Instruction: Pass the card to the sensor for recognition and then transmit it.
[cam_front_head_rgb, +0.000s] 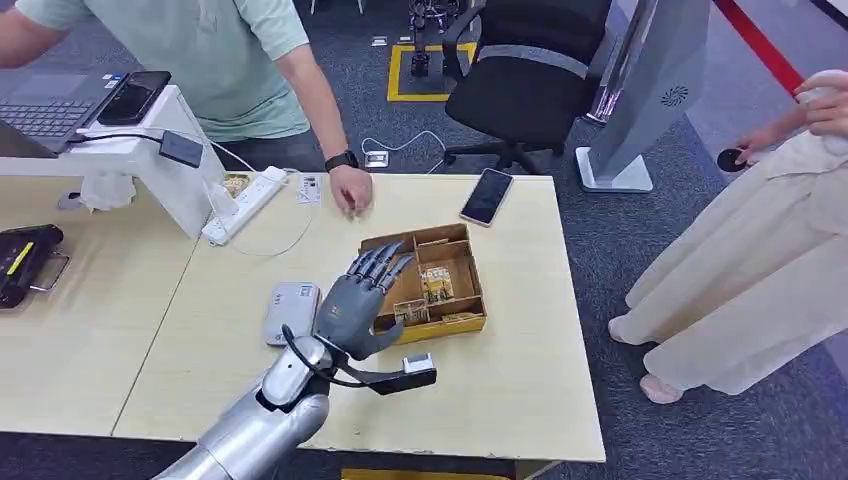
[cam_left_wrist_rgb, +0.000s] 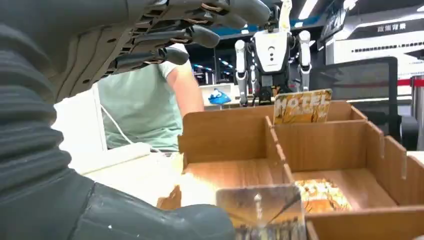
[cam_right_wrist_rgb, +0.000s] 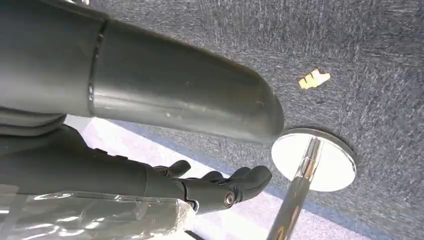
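Note:
A wooden compartment box (cam_front_head_rgb: 470, 290) sits mid-table, and a "HOTEL" card (cam_front_head_rgb: 437, 283) stands upright in it. My left hand (cam_front_head_rgb: 355, 300) hovers at the box's left edge with fingers spread and nothing in it. In the left wrist view the fingers (cam_left_wrist_rgb: 190, 35) arch above the box (cam_left_wrist_rgb: 230, 135). The HOTEL card (cam_left_wrist_rgb: 301, 106) leans on the far wall, another card (cam_left_wrist_rgb: 320, 195) lies flat in a compartment, and one more (cam_left_wrist_rgb: 260, 210) stands close in front. A grey-white sensor pad (cam_front_head_rgb: 292, 312) lies just left of the hand. My right hand (cam_right_wrist_rgb: 220, 187) hangs over the floor, holding nothing.
A person in a green shirt rests a hand (cam_front_head_rgb: 350, 190) on the table's far edge. A phone (cam_front_head_rgb: 487, 196), a power strip (cam_front_head_rgb: 245, 205) and a white stand (cam_front_head_rgb: 165, 165) sit at the back. Another person (cam_front_head_rgb: 760, 250) stands right of the table. A stanchion base (cam_right_wrist_rgb: 315, 160) stands on the carpet.

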